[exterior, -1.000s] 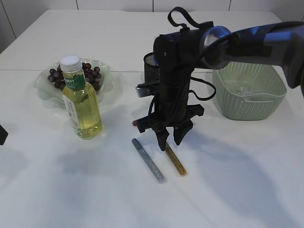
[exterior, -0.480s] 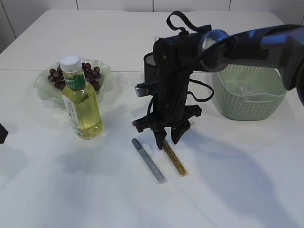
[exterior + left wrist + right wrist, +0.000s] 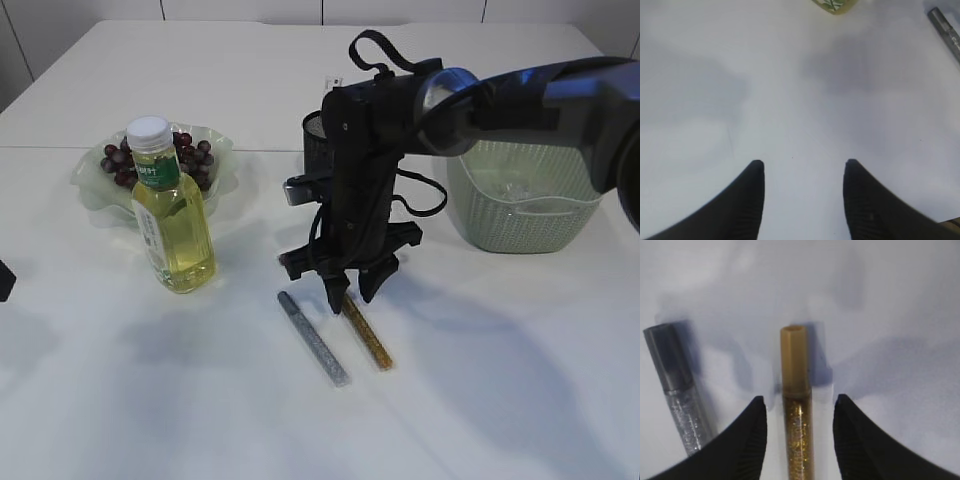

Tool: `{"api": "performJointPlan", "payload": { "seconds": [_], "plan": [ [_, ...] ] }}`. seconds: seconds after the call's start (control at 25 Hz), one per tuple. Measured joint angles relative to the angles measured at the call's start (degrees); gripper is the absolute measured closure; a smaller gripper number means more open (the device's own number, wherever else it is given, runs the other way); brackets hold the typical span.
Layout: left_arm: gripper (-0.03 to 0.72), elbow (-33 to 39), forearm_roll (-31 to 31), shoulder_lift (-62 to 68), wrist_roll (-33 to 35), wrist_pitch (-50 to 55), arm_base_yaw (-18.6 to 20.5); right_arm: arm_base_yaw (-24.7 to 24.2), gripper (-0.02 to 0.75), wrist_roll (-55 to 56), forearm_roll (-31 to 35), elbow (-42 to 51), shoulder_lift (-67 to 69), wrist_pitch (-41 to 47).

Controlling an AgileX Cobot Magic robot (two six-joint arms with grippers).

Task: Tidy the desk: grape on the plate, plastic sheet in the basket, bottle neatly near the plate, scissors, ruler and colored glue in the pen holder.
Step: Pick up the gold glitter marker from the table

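Note:
A gold glitter glue stick (image 3: pixel 368 334) lies on the white table beside a silver one (image 3: pixel 313 339). My right gripper (image 3: pixel 350 298) points straight down over the gold stick's far end. In the right wrist view it (image 3: pixel 799 399) is open, its fingers astride the gold stick (image 3: pixel 797 440) without touching it, and the silver stick (image 3: pixel 677 385) lies to the left. My left gripper (image 3: pixel 803 162) is open over bare table. The bottle (image 3: pixel 172 215) of yellow liquid stands upright in front of the plate (image 3: pixel 100 190), which holds the grapes (image 3: pixel 190 158). The scissors are out of view; the ruler's top shows above the pen holder.
The black mesh pen holder (image 3: pixel 318 140) stands behind the right arm. The green woven basket (image 3: pixel 525 195) sits at the right. A small reddish end (image 3: pixel 285 258) shows just left of the right gripper. The silver stick's tip (image 3: pixel 945 32) appears in the left wrist view.
The right gripper has shifted slightly back along the gold glue stick toward its far end. The glue sticks, bottle and plate have not moved.

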Motion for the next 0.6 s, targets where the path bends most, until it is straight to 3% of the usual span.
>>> {"api": "performJointPlan", "payload": {
  "seconds": [0.32,0.6],
  "plan": [
    [0.316,0.0,0.0,0.0,0.0,-0.04,0.0,0.0,0.389,0.1,-0.65,0.0,0.46,-0.14],
    [0.316,0.0,0.0,0.0,0.0,-0.13,0.0,0.0,0.437,0.1,-2.06,0.0,0.47,-0.39]
  ]
}}
